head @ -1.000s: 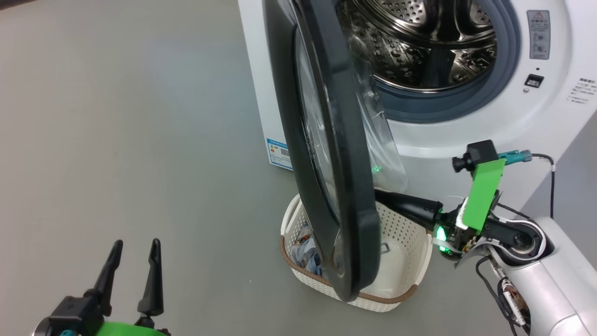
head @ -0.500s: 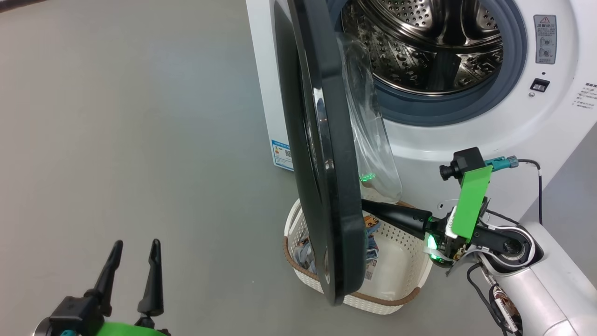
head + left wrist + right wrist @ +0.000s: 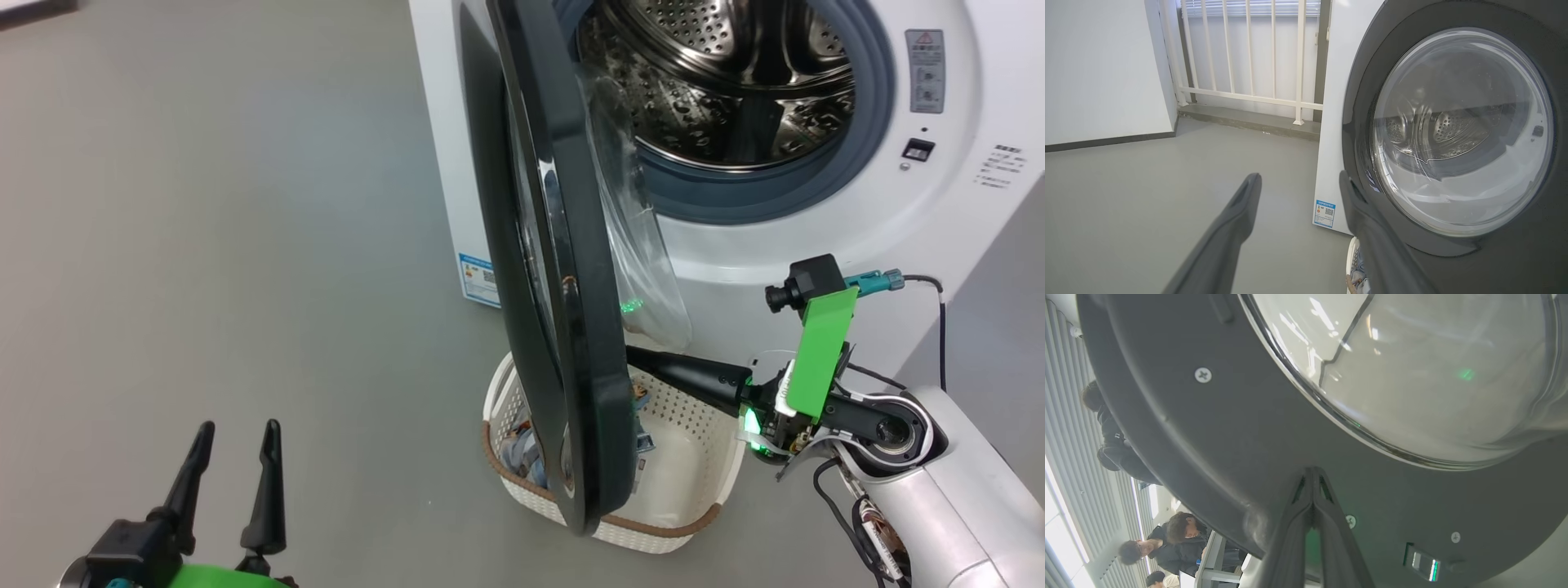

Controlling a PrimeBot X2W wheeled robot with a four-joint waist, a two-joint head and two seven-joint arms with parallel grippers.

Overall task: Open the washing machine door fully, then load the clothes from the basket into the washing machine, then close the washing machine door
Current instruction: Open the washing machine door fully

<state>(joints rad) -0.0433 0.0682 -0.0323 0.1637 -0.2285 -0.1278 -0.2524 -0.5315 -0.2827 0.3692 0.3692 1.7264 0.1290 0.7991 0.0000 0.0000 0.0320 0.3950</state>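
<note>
Caught one washing machine (image 3: 816,245), its one door (image 3: 571,245) swung out over one basket (image 3: 694,457) of clothes (image 3: 522,453); right gripper (image 3: 1312,473) jaws together at the door's inner rim, left gripper (image 3: 238,425) jaws apart.

Smooth grey floor (image 3: 204,204) all the way across, bare and matte out to the left. On it at the far right stands the washing machine (image 3: 735,261), a big white box, with a blue sticker (image 3: 479,278) low on its left corner close to the floor. Just near of the machine sits the basket (image 3: 709,425), cream with a brown rim, flat on the floor; whether it touches the machine is hidden. From the left wrist view, the floor runs far back to a raised grey sill (image 3: 1249,120) under a white railing (image 3: 1231,49).
</note>
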